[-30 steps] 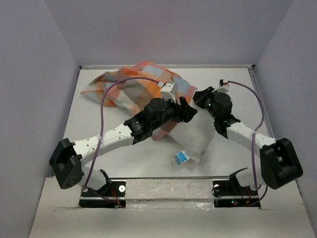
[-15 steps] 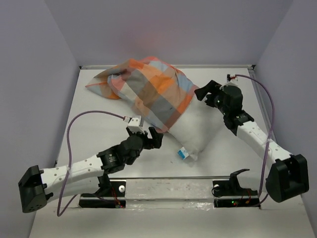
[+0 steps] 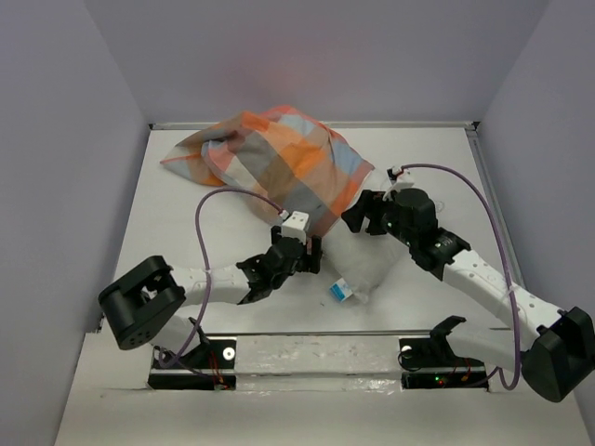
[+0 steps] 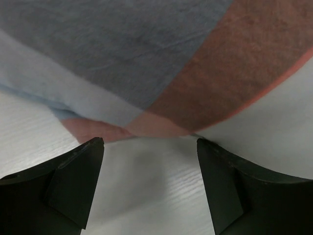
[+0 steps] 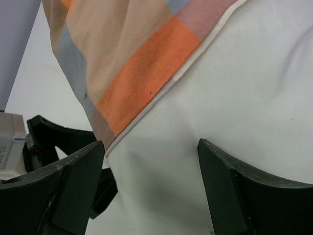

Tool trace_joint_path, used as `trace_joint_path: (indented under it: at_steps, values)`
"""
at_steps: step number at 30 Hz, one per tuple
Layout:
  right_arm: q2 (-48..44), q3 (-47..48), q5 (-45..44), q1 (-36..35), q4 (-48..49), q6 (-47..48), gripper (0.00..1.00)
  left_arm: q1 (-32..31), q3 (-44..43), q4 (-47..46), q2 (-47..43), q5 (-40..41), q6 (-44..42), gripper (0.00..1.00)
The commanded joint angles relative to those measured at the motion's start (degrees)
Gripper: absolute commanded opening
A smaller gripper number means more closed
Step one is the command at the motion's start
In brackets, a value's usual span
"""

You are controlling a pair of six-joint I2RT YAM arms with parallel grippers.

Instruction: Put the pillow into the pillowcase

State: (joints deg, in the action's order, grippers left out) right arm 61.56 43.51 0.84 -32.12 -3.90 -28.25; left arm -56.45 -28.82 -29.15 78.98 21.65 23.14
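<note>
Pillowcase (image 3: pixel 279 163) in orange, grey-blue and cream checks, lying diagonally from far left toward middle of desk (image 3: pixel 186 232), bulging. Pillow (image 3: pixel 372 265) mostly inside it, white near end sticking out of the opening toward the near edge, small blue tag (image 3: pixel 340 292) at that end's corner. Hem of pillowcase crossing pillow just behind both grippers.

Left gripper (image 4: pixel 149 147) low over desk at near-left side of the opening, jaws apart, nothing between them. In wrist view: bare desk between the fingers, checked fabric and white pillow edge just ahead, not touching fingertips.

Right gripper (image 5: pixel 149 147) at right side of the exposed pillow end, jaws apart, not clamped on anything. In wrist view: white pillow filling the gap ahead of the fingers, cream-edged hem running diagonally above, left gripper visible low at left. Contact with pillow surface impossible to tell.

Both grippers close together, on either side of exposed pillow end.
</note>
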Motion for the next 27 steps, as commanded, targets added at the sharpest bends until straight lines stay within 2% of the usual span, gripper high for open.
trace_joint_path:
  at_steps: [1, 3, 5, 6, 8, 9, 12, 14, 16, 20, 21, 24, 27]
  values:
    - [-2.0, -0.5, -2.3, -2.4, -1.2, 2.2, 0.82, 0.8, -6.8, -6.6, 6.4, 1.8, -6.3, 0.85]
    - [-2.5, -0.4, -3.2, -3.1, -2.3, 2.8, 0.83, 1.0, -8.4, -4.5, 9.2, 8.3, -6.4, 0.75]
    - [-3.3, -0.3, -4.2, -3.7, -4.1, 3.8, 0.83, 1.2, -9.1, -4.4, 10.3, 10.8, -6.9, 0.69]
    - [-3.5, 0.0, -5.3, -3.7, -4.7, 4.3, 0.83, 1.4, -9.3, -4.3, 10.8, 11.9, -7.1, 0.63]
    - [-4.1, 0.4, -6.4, -4.3, -7.0, 5.2, 0.84, 1.5, -10.1, -4.0, 12.2, 12.6, -8.3, 0.56]
    - [-4.6, 0.5, -7.0, -4.9, -7.6, 5.6, 0.84, 1.4, -10.4, -3.6, 12.5, 12.7, -8.4, 0.45]
    - [-5.1, 1.5, -8.0, -5.6, -10.1, 7.2, 0.86, 1.3, -9.9, -2.3, 12.1, 12.2, -7.5, 0.26]
    - [-4.7, 1.9, -8.3, -7.2, -12.0, 7.9, 0.87, 1.2, -8.5, -2.1, 11.2, 12.7, -7.2, 0.23]
    - [-3.5, 2.6, -10.0, -8.7, -13.2, 8.8, 0.88, 1.3, -8.1, -0.7, 10.0, 13.3, -7.2, 0.24]
    - [-0.8, 4.4, -16.4, -13.6, -16.3, 9.5, 0.90, 1.4, -7.0, 0.8, 8.1, 14.6, -7.3, 0.49]
    - [-0.3, 4.8, -17.4, -15.2, -16.6, 9.4, 0.90, 1.6, -7.0, 0.8, 8.3, 14.8, -7.6, 0.61]
    - [0.9, 6.3, -20.3, -17.2, -17.3, 9.4, 0.91, 2.1, -7.5, 1.1, 9.3, 14.0, -8.4, 0.64]
    - [0.7, 6.9, -21.1, -18.5, -17.5, 9.0, 0.91, 2.2, -7.5, 1.5, 10.3, 13.2, -8.9, 0.60]
